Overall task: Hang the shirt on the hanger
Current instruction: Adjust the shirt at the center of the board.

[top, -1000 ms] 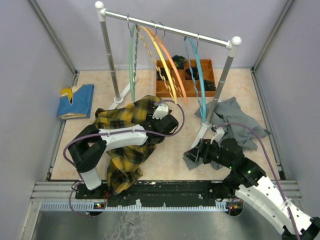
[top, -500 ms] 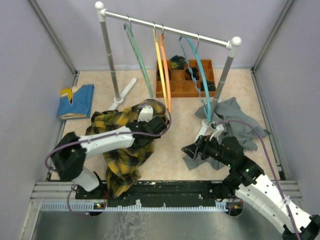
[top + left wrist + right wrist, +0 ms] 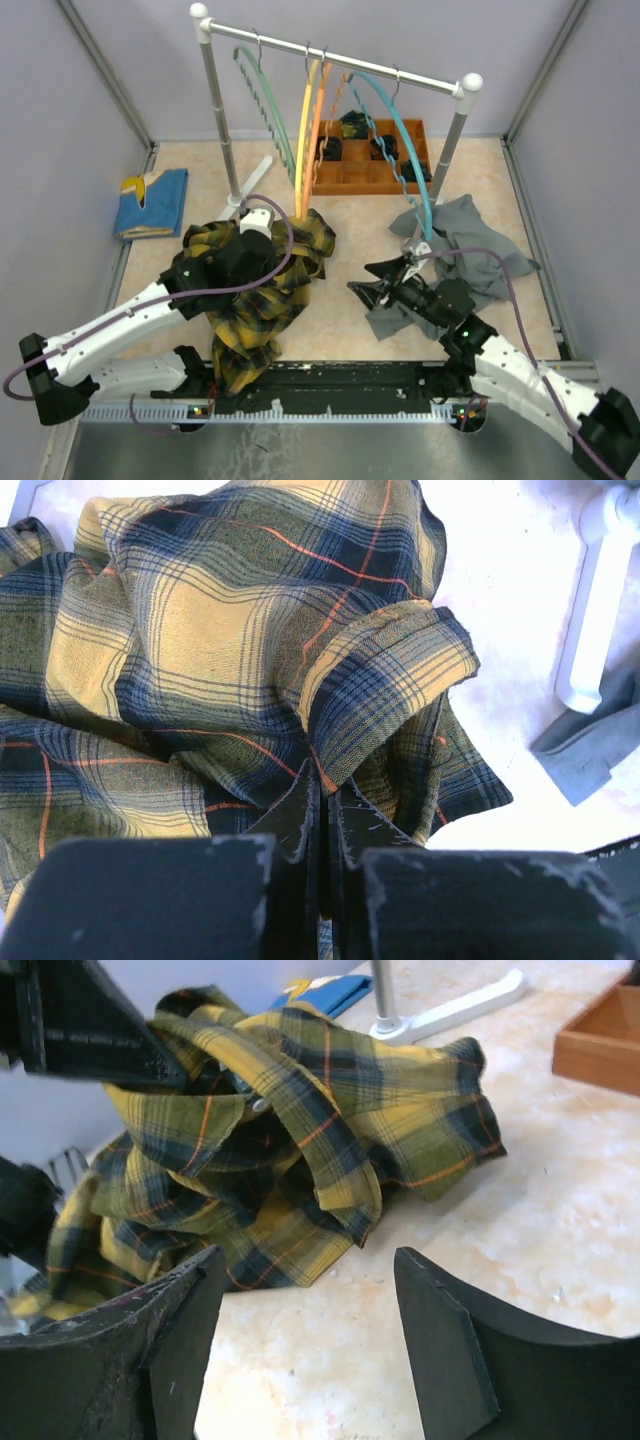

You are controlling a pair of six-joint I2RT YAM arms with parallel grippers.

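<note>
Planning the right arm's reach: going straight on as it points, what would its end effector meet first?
Probably the plaid flannel shirt: the open right end effector faces its crumpled heap across bare tabletop, nothing between. Depth is unclear; it could touch the tabletop first.

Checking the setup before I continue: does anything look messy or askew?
The teal hanger hangs skewed on the rail, tilted far right. The shirt lies bunched on the table; a grey garment is crumpled nearby.

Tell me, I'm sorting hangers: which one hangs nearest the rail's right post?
The light blue hanger, last on the rail; the green hanger, yellow hanger and orange hanger hang further left.
</note>
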